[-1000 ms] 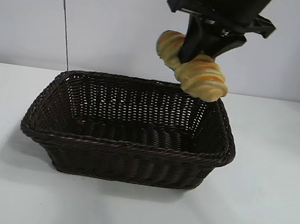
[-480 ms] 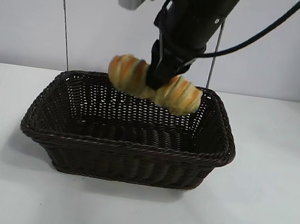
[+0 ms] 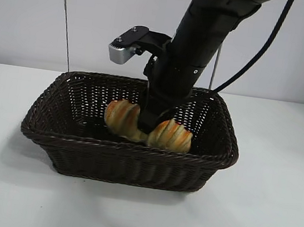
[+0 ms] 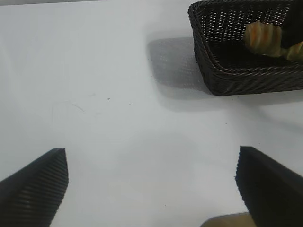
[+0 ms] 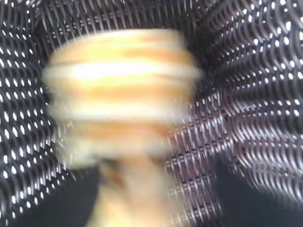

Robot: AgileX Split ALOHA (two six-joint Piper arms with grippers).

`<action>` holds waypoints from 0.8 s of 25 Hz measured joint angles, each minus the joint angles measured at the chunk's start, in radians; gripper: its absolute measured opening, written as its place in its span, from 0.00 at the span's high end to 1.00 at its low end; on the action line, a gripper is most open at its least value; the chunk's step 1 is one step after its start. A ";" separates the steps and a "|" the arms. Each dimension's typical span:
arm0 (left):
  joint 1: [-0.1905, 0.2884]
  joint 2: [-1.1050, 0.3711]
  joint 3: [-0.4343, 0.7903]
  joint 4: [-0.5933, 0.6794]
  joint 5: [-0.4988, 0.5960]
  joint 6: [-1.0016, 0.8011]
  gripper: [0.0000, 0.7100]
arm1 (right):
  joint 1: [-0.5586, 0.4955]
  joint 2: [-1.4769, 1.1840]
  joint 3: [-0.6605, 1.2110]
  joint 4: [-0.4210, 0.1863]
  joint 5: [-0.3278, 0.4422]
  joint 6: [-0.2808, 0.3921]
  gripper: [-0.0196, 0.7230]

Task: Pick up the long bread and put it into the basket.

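Note:
The long bread [image 3: 172, 136], golden with orange stripes, lies low inside the dark woven basket [image 3: 125, 148], near its front wall. My right gripper [image 3: 149, 125] reaches down into the basket and straddles the loaf's middle. In the right wrist view the bread [image 5: 123, 90] is a smear over the weave [image 5: 255, 71]. The right gripper [image 5: 156, 194] stands open there, with weave showing between the loaf and one dark finger [image 5: 258, 201]. My left gripper [image 4: 151, 184] hangs open over bare table, well away from the basket [image 4: 227, 71] and bread [image 4: 262, 38].
The basket sits in the middle of a white table [image 3: 272, 219] in front of a pale wall. A thin black cable [image 3: 65, 24] runs down the wall behind the basket's left end. The right arm [image 3: 207, 31] rises over the basket's back rim.
The right arm has swung the bread from above the basket's back right corner down into the basket. Its jaws, shut on the loaf before, now stand apart.

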 joint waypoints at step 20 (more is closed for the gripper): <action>0.000 0.000 0.000 0.000 0.000 0.000 0.02 | -0.197 -0.064 -0.421 -0.199 0.371 0.736 0.04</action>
